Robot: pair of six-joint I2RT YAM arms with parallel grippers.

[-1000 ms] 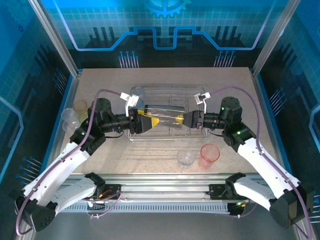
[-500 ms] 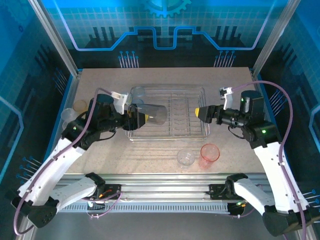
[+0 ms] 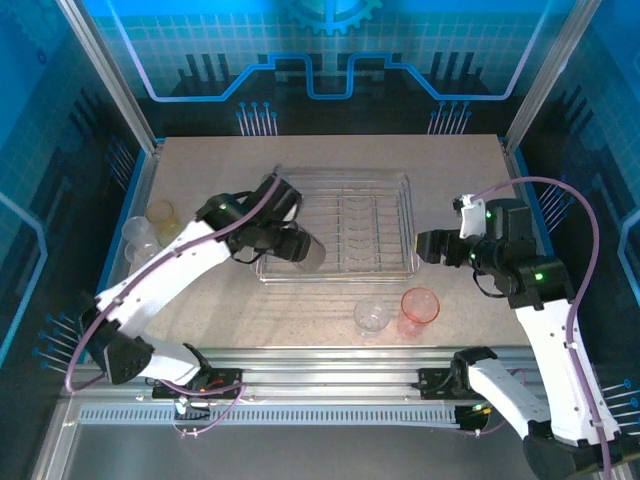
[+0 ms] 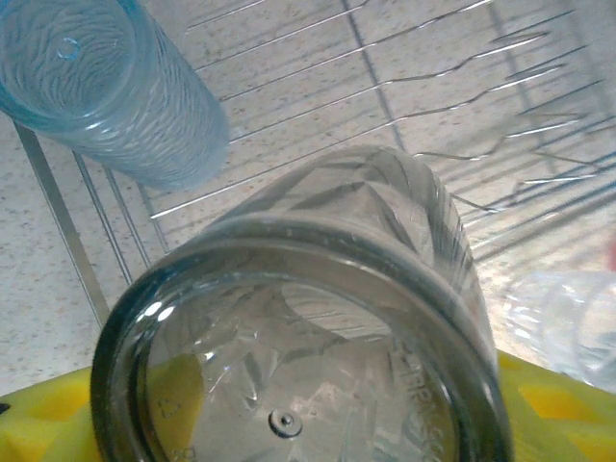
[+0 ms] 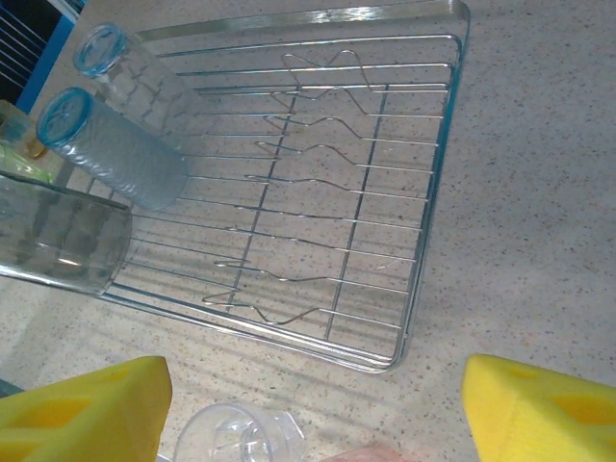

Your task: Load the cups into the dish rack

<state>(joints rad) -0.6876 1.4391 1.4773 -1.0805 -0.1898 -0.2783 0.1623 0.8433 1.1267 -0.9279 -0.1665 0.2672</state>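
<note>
My left gripper (image 3: 292,243) is shut on a smoky grey cup (image 3: 308,252), held over the front left part of the silver wire dish rack (image 3: 405,200). In the left wrist view the grey cup (image 4: 318,318) has its base toward the camera, between the yellow fingers (image 4: 48,423). Two pale blue cups (image 5: 120,149) (image 5: 111,58) lie in the rack's left side. My right gripper (image 3: 418,246) stands open beside the rack's right edge, holding nothing. A clear cup (image 3: 371,316) and a pink-red cup (image 3: 419,308) stand on the table in front of the rack.
An amber cup (image 3: 160,212) and clear cups (image 3: 137,234) stand together at the table's left edge. The rack's right half (image 5: 385,192) holds bare prongs. The clear cup (image 5: 241,438) sits to the front left of my right gripper's fingers (image 5: 91,409).
The right gripper let go of the grey cup and drew back to the right of the rack. The left arm carried the cup to the rack's front left and turned it.
</note>
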